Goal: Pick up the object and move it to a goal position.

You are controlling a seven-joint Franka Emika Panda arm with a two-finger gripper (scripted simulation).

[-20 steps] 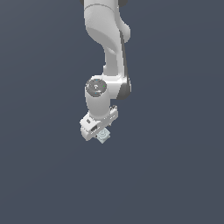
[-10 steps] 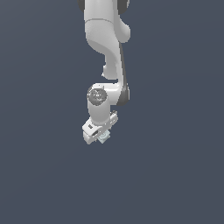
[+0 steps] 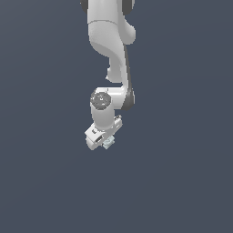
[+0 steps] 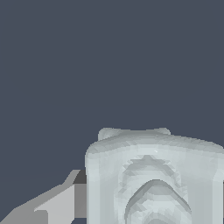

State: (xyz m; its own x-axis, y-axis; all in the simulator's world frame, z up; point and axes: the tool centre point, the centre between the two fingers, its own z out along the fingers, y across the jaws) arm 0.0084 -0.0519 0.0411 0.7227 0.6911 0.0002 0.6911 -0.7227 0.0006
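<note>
1. Seen in the exterior view: white arm (image 3: 111, 54) coming down from the top edge over a plain dark grey-blue ground (image 3: 182, 173), wrist bent and tilted toward the exterior view's left
2. Gripper (image 3: 105, 142) at the low end of the arm, closed down on the object (image 3: 108, 143), which shows as a tiny pale grey-blue piece peeking out just beside the white gripper body
3. Held well clear of anything else; nothing but flat ground around and beneath
4. Filling much of the wrist view: the object (image 4: 153, 179), very close to the lens, pale grey-blue, blocky with rounded corners and a raised ring on its face
5. One grey finger (image 4: 52, 205) visible pressed against the object's side; the other finger out of frame in the wrist view
</note>
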